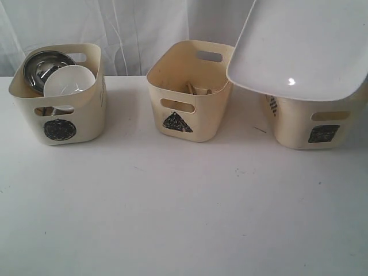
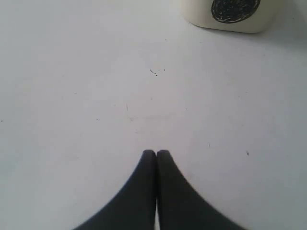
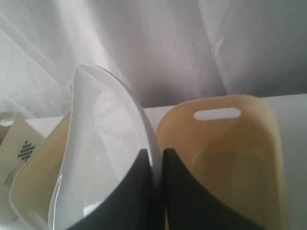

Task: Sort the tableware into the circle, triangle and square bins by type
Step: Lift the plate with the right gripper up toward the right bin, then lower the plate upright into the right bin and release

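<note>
The large white plate (image 1: 305,46) hangs tilted over the square bin (image 1: 322,129) and hides its opening. In the right wrist view my right gripper (image 3: 156,152) is shut on the plate's (image 3: 100,143) rim, with the bin's cream inside (image 3: 230,158) just beyond. The circle bin (image 1: 57,115) holds a steel bowl (image 1: 40,66) and the small white bowl (image 1: 69,83). Wooden chopsticks (image 1: 192,89) show inside the triangle bin (image 1: 181,112). My left gripper (image 2: 156,152) is shut on nothing, low over the bare table, short of the circle bin (image 2: 230,14). Neither gripper shows in the exterior view.
The white table (image 1: 172,218) stretches in front of the three bins. A white curtain (image 1: 132,29) hangs close behind them. A stickered bin wall (image 3: 21,153) stands beside the plate in the right wrist view.
</note>
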### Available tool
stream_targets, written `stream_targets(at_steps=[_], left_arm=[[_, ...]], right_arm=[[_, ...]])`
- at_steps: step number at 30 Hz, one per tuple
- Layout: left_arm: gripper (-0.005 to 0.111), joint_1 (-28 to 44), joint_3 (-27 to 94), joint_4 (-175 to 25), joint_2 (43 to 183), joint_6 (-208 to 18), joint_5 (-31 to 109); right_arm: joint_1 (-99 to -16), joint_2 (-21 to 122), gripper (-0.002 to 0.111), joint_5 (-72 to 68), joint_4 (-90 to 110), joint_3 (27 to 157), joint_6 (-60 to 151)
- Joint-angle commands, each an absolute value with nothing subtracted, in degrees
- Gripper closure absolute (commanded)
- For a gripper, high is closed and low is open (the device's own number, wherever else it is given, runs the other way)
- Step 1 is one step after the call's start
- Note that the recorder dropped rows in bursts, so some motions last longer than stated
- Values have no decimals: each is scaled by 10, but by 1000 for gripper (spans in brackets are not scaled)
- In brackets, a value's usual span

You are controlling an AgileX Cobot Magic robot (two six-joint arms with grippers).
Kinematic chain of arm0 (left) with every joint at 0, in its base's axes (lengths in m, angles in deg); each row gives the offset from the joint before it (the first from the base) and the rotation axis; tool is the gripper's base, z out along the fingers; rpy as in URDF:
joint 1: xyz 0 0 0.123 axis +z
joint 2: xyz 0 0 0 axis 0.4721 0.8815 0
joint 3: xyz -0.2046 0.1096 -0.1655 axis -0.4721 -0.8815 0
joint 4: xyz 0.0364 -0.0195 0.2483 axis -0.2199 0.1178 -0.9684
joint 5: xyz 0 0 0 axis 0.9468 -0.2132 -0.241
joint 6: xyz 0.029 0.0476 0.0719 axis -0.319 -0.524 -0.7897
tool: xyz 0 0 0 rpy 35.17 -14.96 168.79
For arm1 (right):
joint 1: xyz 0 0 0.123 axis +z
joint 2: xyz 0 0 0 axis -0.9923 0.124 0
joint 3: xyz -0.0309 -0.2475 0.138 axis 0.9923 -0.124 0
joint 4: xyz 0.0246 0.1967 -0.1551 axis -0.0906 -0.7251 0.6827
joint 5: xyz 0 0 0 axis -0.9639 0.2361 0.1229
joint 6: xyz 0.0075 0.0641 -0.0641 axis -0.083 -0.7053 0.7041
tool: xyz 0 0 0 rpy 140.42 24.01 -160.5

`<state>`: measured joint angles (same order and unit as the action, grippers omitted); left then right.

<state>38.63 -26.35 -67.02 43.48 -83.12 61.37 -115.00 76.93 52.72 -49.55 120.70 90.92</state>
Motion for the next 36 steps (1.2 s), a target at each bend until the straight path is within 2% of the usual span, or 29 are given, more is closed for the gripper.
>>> stream_targets(at_steps=[1,13,33,36], left_arm=[[107,382,-269,-672,433,-830,635],[107,382,-269,-672,433,-830,635],[107,382,-269,-672,433,-830,635],[107,382,-269,-672,433,-830,635]], right_arm=[[-1174,797,108,474,-533,1254,898],[-1183,868,108,340,-530,1311,962],[-1160,927,108,346,-518,1308,1036],[-1156,927,103,355,-518,1308,1036]])
